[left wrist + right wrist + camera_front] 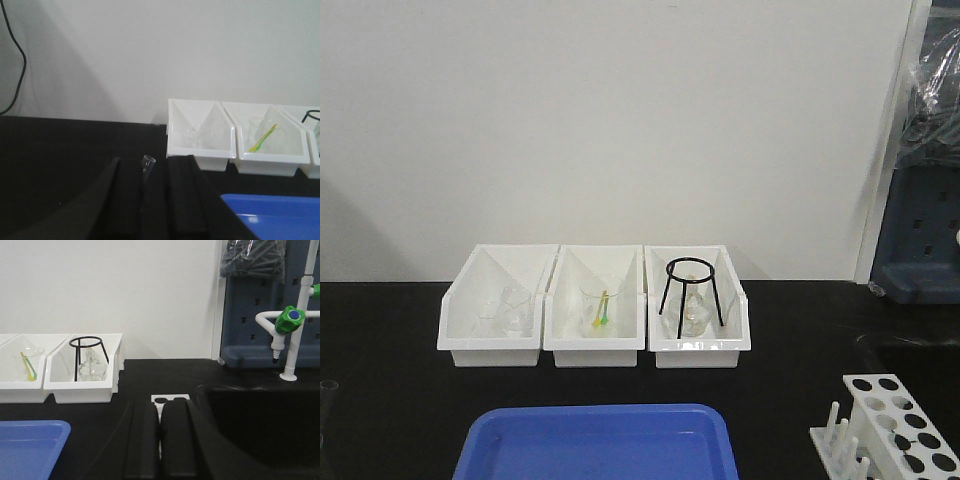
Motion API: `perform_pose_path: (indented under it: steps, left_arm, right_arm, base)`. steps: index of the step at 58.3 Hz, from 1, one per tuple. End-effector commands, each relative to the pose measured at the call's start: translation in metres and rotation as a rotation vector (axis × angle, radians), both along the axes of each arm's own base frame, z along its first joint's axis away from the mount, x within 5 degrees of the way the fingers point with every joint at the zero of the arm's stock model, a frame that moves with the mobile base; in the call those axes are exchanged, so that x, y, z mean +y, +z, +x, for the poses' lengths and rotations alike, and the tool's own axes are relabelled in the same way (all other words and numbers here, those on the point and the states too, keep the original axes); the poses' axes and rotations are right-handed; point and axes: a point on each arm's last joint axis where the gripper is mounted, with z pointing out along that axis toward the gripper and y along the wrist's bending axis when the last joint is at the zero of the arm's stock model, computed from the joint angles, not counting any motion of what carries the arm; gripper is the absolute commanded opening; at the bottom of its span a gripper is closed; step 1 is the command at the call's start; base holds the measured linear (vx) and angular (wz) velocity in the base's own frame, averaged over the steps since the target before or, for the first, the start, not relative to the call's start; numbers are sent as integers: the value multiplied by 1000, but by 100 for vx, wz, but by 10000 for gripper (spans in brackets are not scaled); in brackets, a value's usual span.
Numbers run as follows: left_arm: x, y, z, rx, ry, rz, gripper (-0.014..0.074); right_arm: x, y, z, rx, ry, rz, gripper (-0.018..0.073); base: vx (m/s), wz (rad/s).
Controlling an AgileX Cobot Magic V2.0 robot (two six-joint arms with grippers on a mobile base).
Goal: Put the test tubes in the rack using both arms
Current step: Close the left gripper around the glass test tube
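black bench (390,410), test tube (148,161) beyond left pincer (148,172) fingers

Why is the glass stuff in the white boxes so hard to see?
Front view: clear glass blends into the white left bin, and the picture is soft. Left wrist view: blurrier still, the test tube shows only a faint rim. Right wrist view: sharpest, and the black ring stand stands out.
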Motion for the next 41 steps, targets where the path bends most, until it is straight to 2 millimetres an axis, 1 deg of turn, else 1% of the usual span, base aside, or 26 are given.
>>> perform_pose_path:
  steps: [1,5,9,15,20,26,32,41]
  left_arm:
    - [0,15,6,-71,2,-3,397]
    - [0,13,10,-52,2,-4,453]
    - [0,11,13,-34,2,-3,489]
    - [0,7,19,9,-2,52,534]
    - [0,3,27,44,-12,148,566]
    - [0,0,39,39,-24,237,573]
    - [-1,-3,53,24,-35,256,573]
    - [-2,-20,80,66,-66,281,573]
  right_arm:
    - [0,18,4,-101,2,-13,222]
    - [0,17,5,-92,2,-13,289]
    - [0,17,6,-89,2,-13,344]
    - [0,17,6,-88,2,-13,390]
    - [0,17,6,-87,2,-13,400]
    - [0,17,6,-87,2,-13,399]
    - [0,17,6,-87,2,-13,399]
    - [0,17,6,-86,2,-13,399]
  base:
    - [0,0]
    - [0,0]
    - [0,0]
    - [0,0]
    - [0,0]
    - [0,0]
    - [0,0]
    - [0,0]
